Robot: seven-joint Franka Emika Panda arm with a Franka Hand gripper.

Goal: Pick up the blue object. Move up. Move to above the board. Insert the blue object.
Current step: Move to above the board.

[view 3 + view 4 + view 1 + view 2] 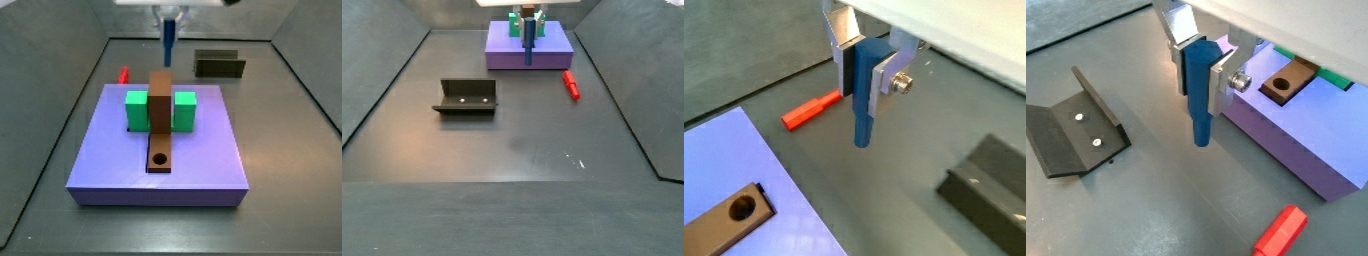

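My gripper is shut on the blue object, a slim blue peg that hangs upright between the silver fingers with its lower end free above the grey floor. The lavender board lies beside it, not under it. On the board a brown strip with a round hole runs between two green blocks. In both side views the gripper holds the blue object just off the board's edge.
A small red peg lies on the floor near the board. The dark fixture stands on the floor away from the board. Sloping dark walls ring the floor.
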